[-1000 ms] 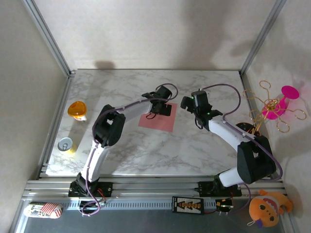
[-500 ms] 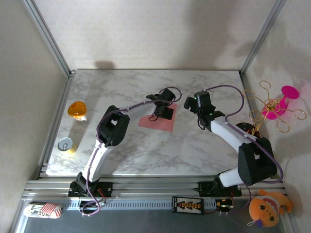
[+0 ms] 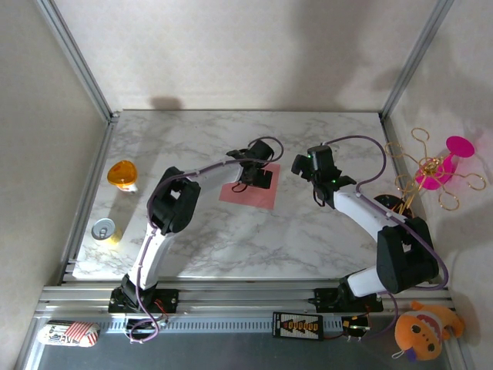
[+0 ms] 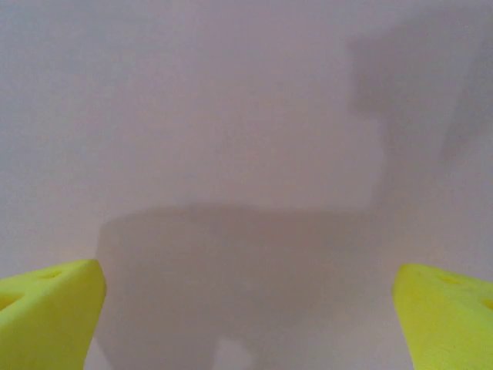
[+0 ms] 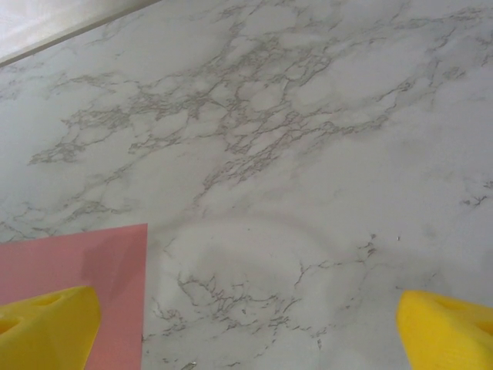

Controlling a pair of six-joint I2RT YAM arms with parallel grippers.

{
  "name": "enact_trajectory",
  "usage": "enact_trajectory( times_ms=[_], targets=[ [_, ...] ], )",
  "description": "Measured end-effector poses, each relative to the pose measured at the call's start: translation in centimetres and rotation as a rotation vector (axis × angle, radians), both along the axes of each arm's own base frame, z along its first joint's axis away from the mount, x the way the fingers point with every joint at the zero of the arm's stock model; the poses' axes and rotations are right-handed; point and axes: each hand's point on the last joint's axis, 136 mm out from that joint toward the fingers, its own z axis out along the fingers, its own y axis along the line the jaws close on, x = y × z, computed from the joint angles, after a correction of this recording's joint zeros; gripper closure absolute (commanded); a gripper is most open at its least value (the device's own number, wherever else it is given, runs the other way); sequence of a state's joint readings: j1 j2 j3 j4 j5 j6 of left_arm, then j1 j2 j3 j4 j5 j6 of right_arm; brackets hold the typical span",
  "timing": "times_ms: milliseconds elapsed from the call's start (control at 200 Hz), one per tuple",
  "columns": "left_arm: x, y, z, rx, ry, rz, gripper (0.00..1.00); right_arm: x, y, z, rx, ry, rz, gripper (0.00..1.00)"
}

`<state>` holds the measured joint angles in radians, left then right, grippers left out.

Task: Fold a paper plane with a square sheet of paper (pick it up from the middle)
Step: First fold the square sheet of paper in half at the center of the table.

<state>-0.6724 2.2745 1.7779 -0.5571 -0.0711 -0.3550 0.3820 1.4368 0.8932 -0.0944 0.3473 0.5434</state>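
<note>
Our left tool (image 3: 260, 178) hovers right over the thin salmon-pink square paper sheet (image 3: 240, 193), mid-frame on the marble surface (image 3: 192, 139), fingers spread wide. Right tool (image 3: 299, 165), spread too, sits just right of it.

Both arms bent inward; left gripper (image 4: 246, 312) jaws wide apart; right gripper (image 5: 246, 316) likewise.

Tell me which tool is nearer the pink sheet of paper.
Left. The left tool is directly over the square sheet of paper, open, above its far part. The right tool, also open, is over bare marble table just off the sheet's right edge.
</note>
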Motion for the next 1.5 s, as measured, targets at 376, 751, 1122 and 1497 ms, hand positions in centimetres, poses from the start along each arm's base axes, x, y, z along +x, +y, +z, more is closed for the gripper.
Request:
enact_trajectory(
  times_ms=[376, 751, 1122, 1497],
  targets=[
    [0.0, 0.4, -0.3, 0.002, 0.009, 0.006, 0.07, -0.1, 0.1, -0.5, 0.002, 0.016, 0.003, 0.01],
    [0.0, 0.4, -1.1, 0.008, 0.017, 0.009, 0.09, 0.0, 0.2, -1.2, 0.008, 0.033, -0.004, 0.01],
    [0.1, 0.5, -1.1, 0.008, 0.011, 0.019, 0.16, -0.1, 0.1, -1.4, 0.005, 0.039, -0.004, 0.01],
    [-0.2, 0.5, -0.9, -0.018, 0.008, 0.033, 0.49, -0.1, 0.1, -1.4, 0.013, 0.039, -0.011, 0.01]
  ],
)
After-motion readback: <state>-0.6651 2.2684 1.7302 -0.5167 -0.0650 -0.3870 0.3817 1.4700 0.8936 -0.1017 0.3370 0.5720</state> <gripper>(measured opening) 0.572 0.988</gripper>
